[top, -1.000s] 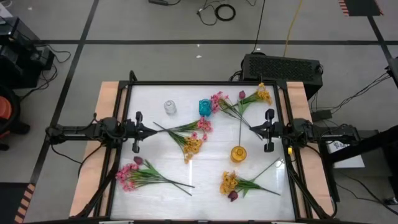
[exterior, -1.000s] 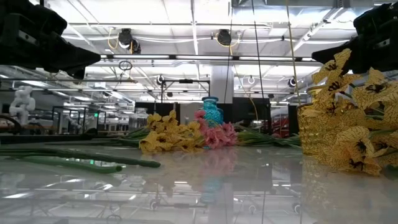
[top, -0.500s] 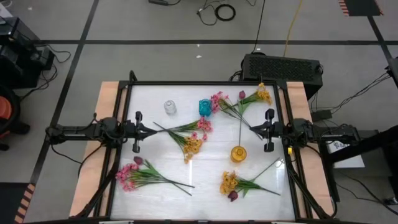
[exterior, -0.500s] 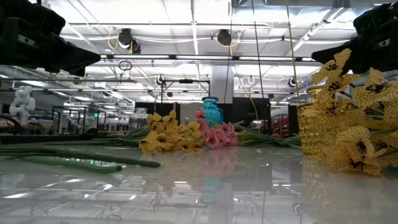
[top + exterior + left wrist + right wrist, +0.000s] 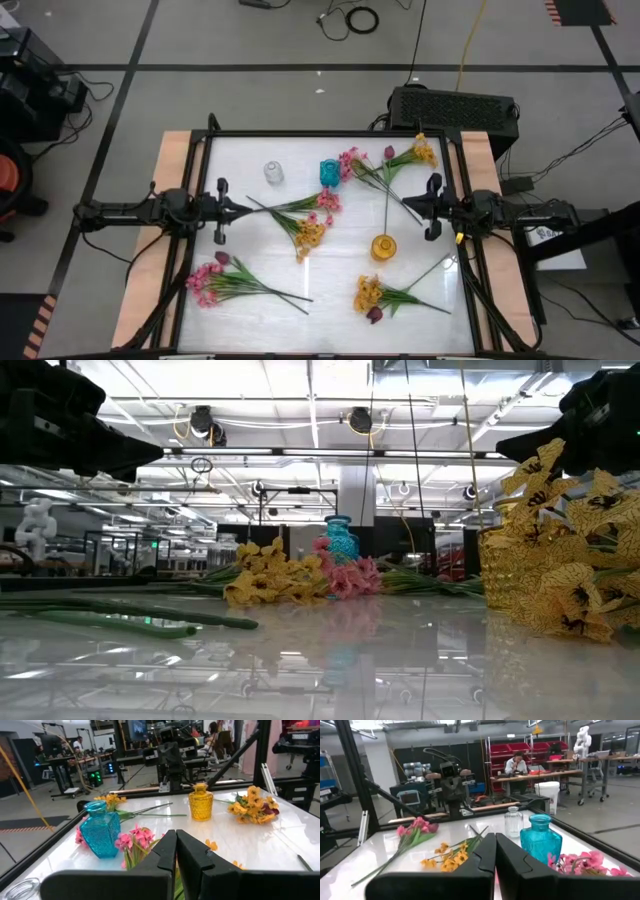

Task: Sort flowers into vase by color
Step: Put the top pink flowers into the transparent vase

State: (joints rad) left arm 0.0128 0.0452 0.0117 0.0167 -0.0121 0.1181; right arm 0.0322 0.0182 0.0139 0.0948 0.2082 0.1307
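Several flower sprays lie flat on the white table [image 5: 250, 150]. A pink and yellow one [image 5: 310, 215] is in the middle. A pink, magenta and yellow one [image 5: 385, 162] is at the far right. A pink one [image 5: 225, 280] is near left, a yellow one [image 5: 380, 297] near right. A clear vase [image 5: 273, 172], a teal vase [image 5: 329, 172] and an amber vase [image 5: 383, 246] stand upright. My left gripper [image 5: 240, 209] is shut and level at the left edge. My right gripper [image 5: 408, 206] is shut and level at the right edge. Both are empty.
A black frame [image 5: 300, 134] borders the table, with wooden strips outside it. A thin green stem [image 5: 387, 205] runs from the amber vase toward the far edge. Bare table lies between the near sprays. A black case [image 5: 455, 105] sits beyond the far right corner.
My right gripper has rolled a little about its own pointing line while staying where it was. Flowers and vases have not moved.
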